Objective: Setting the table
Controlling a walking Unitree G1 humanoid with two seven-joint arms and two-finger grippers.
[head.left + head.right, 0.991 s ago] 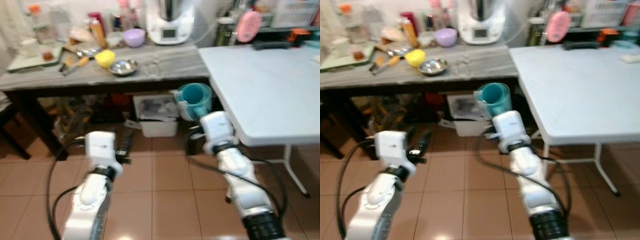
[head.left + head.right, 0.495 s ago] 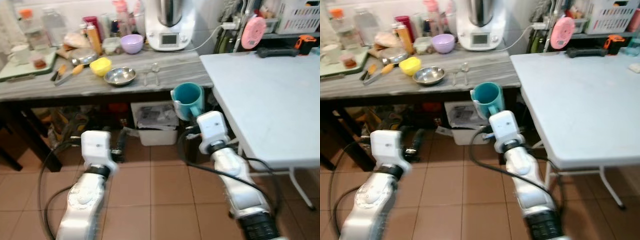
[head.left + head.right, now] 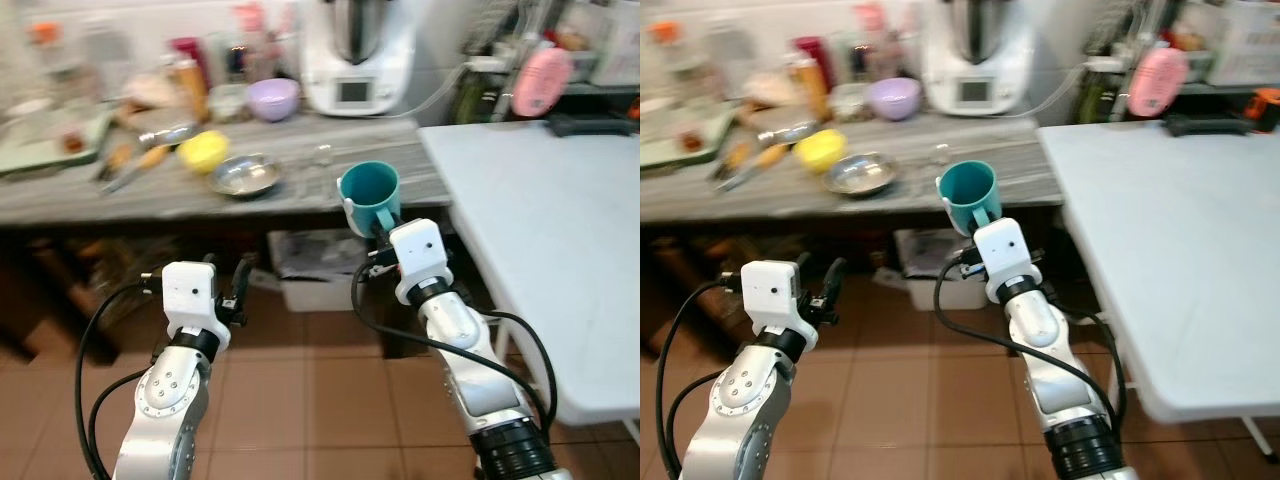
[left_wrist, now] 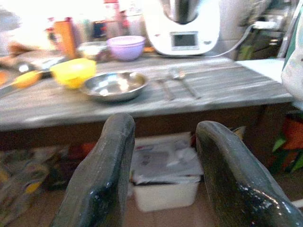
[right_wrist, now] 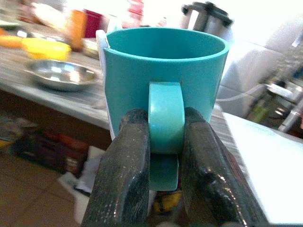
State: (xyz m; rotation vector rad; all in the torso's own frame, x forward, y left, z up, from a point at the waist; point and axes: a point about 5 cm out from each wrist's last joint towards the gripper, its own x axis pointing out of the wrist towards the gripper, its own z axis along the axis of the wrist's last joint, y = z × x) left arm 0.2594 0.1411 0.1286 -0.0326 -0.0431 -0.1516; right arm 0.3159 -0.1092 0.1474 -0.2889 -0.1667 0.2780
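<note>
A teal mug [image 3: 368, 190] hangs upright in the air in front of the grey counter's edge. My right gripper [image 5: 165, 124] is shut on its handle, one black finger on each side, the mug's mouth facing up. The white table [image 3: 545, 210] lies to the right of the mug, with its near corner close by. Lower down, before the counter's underside, my left gripper [image 4: 163, 130] is open and holds nothing. On the counter sit a steel bowl [image 4: 112, 85], a yellow bowl [image 4: 73, 72] and two spoons [image 4: 177, 82].
The grey counter [image 3: 110, 190] also carries a purple bowl [image 3: 272, 98], bottles and a white kitchen machine [image 3: 358, 55]. Beneath it stands a white bin [image 3: 320, 268] among clutter. A pink object [image 3: 540, 80] hangs behind the table. The floor is brown tile.
The head view has shifted, so the counter and table sit differently in the picture. The mug stays in my right gripper, a little higher against the counter edge. The left gripper keeps its pose.
</note>
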